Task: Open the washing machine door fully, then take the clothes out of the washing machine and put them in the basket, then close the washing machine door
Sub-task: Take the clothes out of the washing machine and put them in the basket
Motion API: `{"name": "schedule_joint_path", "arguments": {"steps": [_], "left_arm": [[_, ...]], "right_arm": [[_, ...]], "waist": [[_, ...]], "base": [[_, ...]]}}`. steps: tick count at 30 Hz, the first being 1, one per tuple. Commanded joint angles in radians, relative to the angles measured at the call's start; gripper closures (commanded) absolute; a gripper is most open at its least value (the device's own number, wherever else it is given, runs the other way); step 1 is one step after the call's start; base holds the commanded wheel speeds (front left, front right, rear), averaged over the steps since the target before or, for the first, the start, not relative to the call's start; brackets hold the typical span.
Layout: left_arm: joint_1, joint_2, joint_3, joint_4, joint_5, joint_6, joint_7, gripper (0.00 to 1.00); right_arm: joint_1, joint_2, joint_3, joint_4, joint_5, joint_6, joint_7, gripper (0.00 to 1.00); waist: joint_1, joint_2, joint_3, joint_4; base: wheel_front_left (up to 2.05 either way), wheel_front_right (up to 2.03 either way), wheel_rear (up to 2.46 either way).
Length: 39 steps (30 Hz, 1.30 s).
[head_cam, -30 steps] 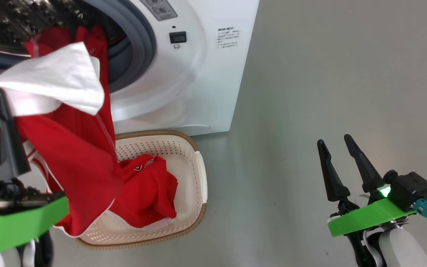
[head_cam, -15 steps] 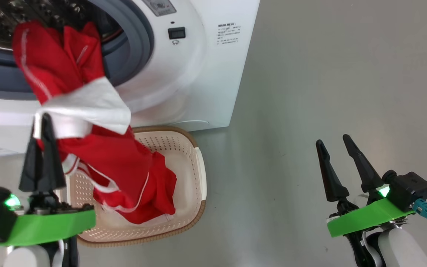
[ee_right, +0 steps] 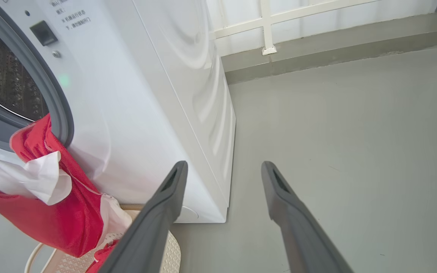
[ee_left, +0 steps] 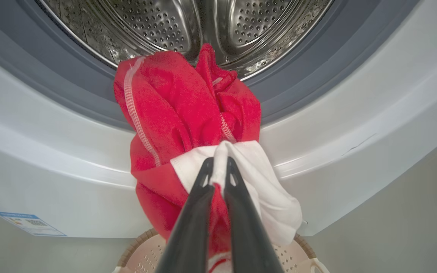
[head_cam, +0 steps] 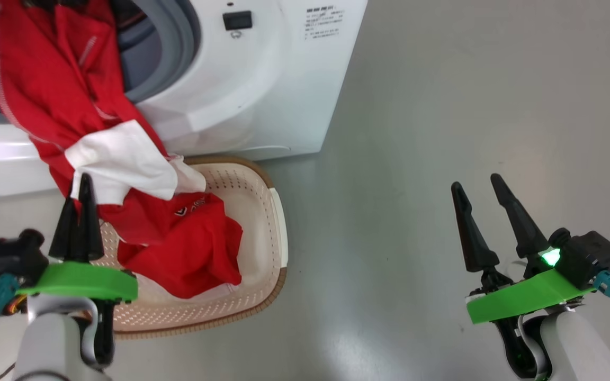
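The washing machine (head_cam: 262,79) stands open, its steel drum (ee_left: 188,26) bare behind the grey seal. The washing machine door is out of view. One of the clothes, a red garment (head_cam: 45,90) with a white band, trails from the drum over the seal and down the front. My left gripper (head_cam: 80,182) is shut on its white band, above the far left corner of the basket (head_cam: 254,222). A second red garment (head_cam: 188,254) lies in the basket. My right gripper (head_cam: 475,182) stands open over the floor, far to the right, with nothing between its fingers.
The basket sits on the grey floor right against the machine's front. A blue label (ee_left: 29,223) is low on the machine's front. In the right wrist view a white railing (ee_right: 268,26) and a low kerb run behind the machine. Bare floor stretches to the right.
My left gripper has come down and back from the drum mouth toward the basket, drawing more red garment out. The head camera has tilted down. The right arm has stayed put.
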Motion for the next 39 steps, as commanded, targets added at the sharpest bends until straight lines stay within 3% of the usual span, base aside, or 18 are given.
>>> {"name": "schedule_joint_path", "arguments": {"steps": [1,17,18,22,24,27,39], "left_arm": [[-0.028,0.020,0.039,0.019,0.020,-0.007,-0.005,1.00],[-0.225,0.039,0.060,0.348,0.109,-0.014,-0.005,0.98],[-0.231,0.040,0.062,0.358,0.111,-0.014,-0.005,0.85],[-0.242,0.040,0.068,0.375,0.120,-0.014,-0.005,0.58],[-0.242,0.039,0.071,0.379,0.122,-0.014,-0.005,0.29],[-0.236,0.038,0.077,0.378,0.121,-0.014,-0.005,0.02],[-0.175,0.024,0.060,0.275,0.094,-0.014,-0.005,0.00]], "right_arm": [[-0.010,-0.001,0.019,-0.027,-0.006,0.007,-0.006,0.00],[-0.073,0.010,0.019,-0.040,-0.011,0.007,-0.006,0.00],[-0.076,0.010,0.019,-0.040,-0.011,0.007,-0.006,0.00],[-0.079,0.011,0.018,-0.038,-0.013,0.007,-0.006,0.00],[-0.078,0.012,0.018,-0.036,-0.014,0.007,-0.006,0.00],[-0.075,0.011,0.017,-0.033,-0.014,0.007,-0.006,0.00],[-0.058,0.002,0.023,-0.023,-0.014,0.007,-0.006,0.00]], "waist": [[0.0000,-0.0001,0.034,-0.010],[0.0000,-0.0001,0.152,-0.017],[0.0000,-0.0001,0.155,-0.018],[0.0000,-0.0001,0.156,-0.018],[0.0000,-0.0001,0.153,-0.018],[0.0000,-0.0001,0.145,-0.017],[0.0000,-0.0001,0.093,-0.001]], "base": [[0.00,0.00,0.00],[0.00,0.00,0.00],[0.00,0.00,0.00],[0.00,0.00,0.00],[0.00,0.00,0.00],[0.00,0.00,0.00],[0.00,0.00,0.00]]}}
